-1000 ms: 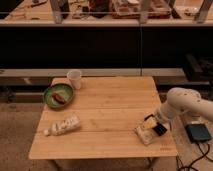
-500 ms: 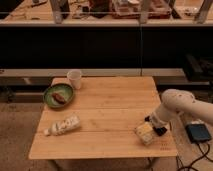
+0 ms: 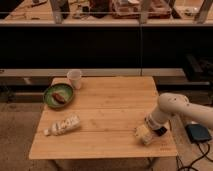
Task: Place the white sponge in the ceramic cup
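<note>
The white sponge (image 3: 143,134) lies on the wooden table (image 3: 110,110) near its front right corner. My gripper (image 3: 152,126) is down at the sponge's right end, open, at the tip of the white arm (image 3: 172,107) that reaches in from the right. Whether it touches the sponge I cannot tell. A dark part or object (image 3: 161,131) just right of the sponge is partly hidden by the arm. The ceramic cup (image 3: 74,78) stands upright at the table's back left, far from the gripper.
A green bowl (image 3: 58,95) with something reddish in it sits left of the cup. A white patterned bottle (image 3: 63,125) lies on its side at the front left. A dark flat device (image 3: 198,133) rests off the table to the right. Dark shelving runs behind.
The arm has swung left and lowered, bringing the gripper closer onto the sponge. The cup, bowl and bottle have not moved.
</note>
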Controlling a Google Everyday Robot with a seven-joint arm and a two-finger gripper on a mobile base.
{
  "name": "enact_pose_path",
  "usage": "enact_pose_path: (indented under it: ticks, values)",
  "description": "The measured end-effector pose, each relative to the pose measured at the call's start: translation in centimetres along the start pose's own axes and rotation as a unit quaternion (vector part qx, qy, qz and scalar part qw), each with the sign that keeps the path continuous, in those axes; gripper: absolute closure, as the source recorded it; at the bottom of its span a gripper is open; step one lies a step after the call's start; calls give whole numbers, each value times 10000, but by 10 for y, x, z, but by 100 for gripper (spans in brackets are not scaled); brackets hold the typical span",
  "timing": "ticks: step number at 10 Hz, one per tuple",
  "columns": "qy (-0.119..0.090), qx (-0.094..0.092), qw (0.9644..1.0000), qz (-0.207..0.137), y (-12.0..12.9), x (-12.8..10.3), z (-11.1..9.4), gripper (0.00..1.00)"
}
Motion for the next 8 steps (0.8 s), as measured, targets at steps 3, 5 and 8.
enact_pose_path:
  ticks: [3, 5, 8]
  values:
    - [24, -129, 9998, -180, 7, 4, 14, 20]
    - [47, -212, 9994, -261, 10, 4, 20, 20]
    - [93, -418, 9987, -293, 11, 4, 27, 26]
